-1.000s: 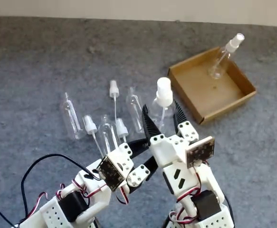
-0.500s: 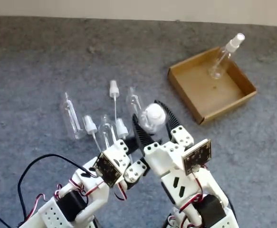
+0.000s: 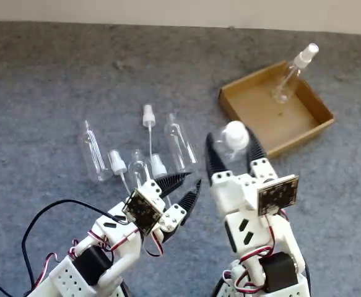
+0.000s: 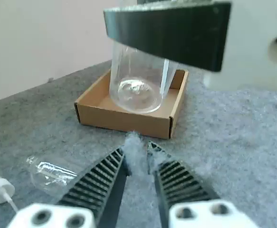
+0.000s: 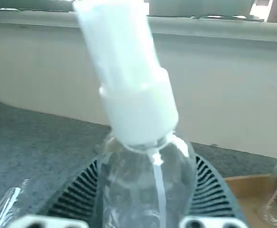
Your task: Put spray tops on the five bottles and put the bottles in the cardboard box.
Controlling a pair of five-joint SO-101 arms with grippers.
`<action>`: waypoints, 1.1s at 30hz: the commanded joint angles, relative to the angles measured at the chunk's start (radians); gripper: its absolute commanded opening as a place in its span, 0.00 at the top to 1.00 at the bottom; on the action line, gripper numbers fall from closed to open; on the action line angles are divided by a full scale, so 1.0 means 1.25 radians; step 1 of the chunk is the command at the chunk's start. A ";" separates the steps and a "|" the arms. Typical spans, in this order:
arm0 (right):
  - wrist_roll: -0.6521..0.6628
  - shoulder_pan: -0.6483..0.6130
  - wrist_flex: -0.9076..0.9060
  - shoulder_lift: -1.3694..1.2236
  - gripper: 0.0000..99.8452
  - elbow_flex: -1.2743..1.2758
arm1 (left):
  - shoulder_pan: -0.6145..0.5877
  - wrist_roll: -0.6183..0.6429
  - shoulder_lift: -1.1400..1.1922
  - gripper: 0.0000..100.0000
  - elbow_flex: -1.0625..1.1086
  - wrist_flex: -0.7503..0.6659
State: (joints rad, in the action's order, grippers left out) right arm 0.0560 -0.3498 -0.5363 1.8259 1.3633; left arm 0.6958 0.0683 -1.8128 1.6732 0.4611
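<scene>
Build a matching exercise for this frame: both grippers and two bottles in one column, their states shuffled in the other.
Things
1. right gripper
2. left gripper
3. bottle in the cardboard box
4. leftmost bottle on the table

States
A. lying flat, no spray top
B. shut, holding nothing
C. propped at a tilt, spray top on
D. shut on a capped bottle

Pairs: 1-D, 2-B, 3-C, 4-A
</scene>
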 commanded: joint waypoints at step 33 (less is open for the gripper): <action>0.006 0.225 0.595 -0.865 0.88 -0.252 | -0.102 0.004 -0.007 0.99 0.017 0.034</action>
State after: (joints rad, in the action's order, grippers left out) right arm 0.0560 -0.0798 0.1465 0.8500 1.1792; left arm 0.5808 0.0683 -1.8128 1.6732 0.5010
